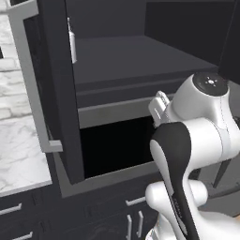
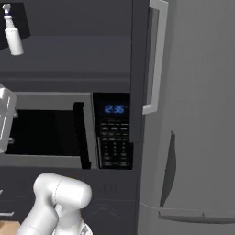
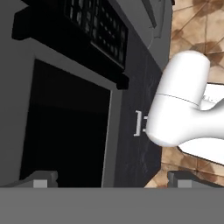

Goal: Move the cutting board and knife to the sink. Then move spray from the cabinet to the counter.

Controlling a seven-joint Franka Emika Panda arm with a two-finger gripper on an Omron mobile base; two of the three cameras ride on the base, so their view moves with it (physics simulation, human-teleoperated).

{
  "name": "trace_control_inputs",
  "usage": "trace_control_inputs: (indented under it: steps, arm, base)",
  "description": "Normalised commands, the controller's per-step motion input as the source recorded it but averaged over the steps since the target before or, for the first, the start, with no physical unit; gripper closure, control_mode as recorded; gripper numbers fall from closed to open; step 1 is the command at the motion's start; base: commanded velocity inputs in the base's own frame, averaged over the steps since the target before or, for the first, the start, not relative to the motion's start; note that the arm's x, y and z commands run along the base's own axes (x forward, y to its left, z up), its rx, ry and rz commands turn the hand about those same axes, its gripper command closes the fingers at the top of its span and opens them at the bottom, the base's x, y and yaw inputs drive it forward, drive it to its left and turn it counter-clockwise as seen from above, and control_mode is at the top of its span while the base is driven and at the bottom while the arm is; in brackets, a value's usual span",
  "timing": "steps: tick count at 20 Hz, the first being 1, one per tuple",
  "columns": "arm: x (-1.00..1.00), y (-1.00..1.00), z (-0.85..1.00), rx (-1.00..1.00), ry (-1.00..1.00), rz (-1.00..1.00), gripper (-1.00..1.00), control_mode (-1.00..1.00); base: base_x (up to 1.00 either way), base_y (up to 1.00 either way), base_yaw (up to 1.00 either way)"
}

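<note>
The spray (image 2: 12, 35), a slim white bottle with a pointed nozzle, stands upright on the shelf of the open cabinet (image 2: 69, 50). In the left base view the spray (image 1: 72, 43) peeks out just past the edge of the swung-open charcoal door (image 1: 56, 89). My gripper (image 3: 113, 183) is open, fingertips (image 3: 40, 180) wide apart with nothing between them. It faces the dark microwave window (image 3: 65, 131), well below the spray. The white marble counter (image 1: 18, 154) lies at the left. Cutting board, knife and sink are out of view.
A microwave (image 2: 112, 133) with a lit clock sits under the cabinet shelf, its door closed. The cabinet's second door with a grey bar handle (image 2: 154, 55) stands open beside a grey fridge (image 2: 197, 137). Drawers (image 1: 133, 201) run below. My own arm (image 1: 187, 154) fills the foreground.
</note>
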Motion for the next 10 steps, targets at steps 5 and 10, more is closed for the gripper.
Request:
trace_control_inputs:
  steps: [5,10]
  arm:
    - [0.00,0.00,0.00,0.00,0.00,0.00,-1.00,1.00]
    - [0.00,0.06,0.76,0.00,-0.18,0.35,-1.00,-1.00]
  base:
    - [-0.02,0.10,0.24]
    - [0.00,0.00,0.00]
